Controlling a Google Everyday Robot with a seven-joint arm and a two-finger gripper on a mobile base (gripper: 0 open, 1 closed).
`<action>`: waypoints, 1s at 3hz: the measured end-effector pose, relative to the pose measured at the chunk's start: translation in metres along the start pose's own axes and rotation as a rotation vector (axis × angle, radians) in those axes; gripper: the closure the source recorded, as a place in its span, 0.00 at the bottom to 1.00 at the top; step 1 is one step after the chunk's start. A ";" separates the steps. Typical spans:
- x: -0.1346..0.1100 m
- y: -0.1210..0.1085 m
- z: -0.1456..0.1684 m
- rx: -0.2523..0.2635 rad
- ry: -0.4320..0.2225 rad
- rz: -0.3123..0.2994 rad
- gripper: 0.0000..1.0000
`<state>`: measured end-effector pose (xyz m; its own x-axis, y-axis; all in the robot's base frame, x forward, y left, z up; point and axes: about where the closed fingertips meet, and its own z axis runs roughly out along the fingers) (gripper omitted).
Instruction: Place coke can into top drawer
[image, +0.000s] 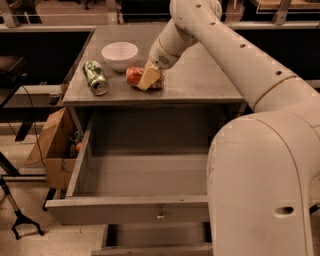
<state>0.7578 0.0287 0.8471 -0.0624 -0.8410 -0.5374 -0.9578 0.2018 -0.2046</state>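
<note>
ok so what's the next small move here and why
Probably firm up the grasp on the coke can and lift it just off the counter. The gripper is down on the can, which lies on its side near the bowl. The top drawer below already stands open, so the can only needs to come up before the carry.
</note>
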 end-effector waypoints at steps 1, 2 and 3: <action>0.006 0.006 -0.027 0.040 -0.005 0.035 0.85; 0.018 0.029 -0.078 0.101 -0.032 0.073 1.00; 0.067 0.079 -0.125 0.109 -0.027 0.144 1.00</action>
<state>0.6433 -0.0742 0.8971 -0.1872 -0.7859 -0.5893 -0.9034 0.3733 -0.2108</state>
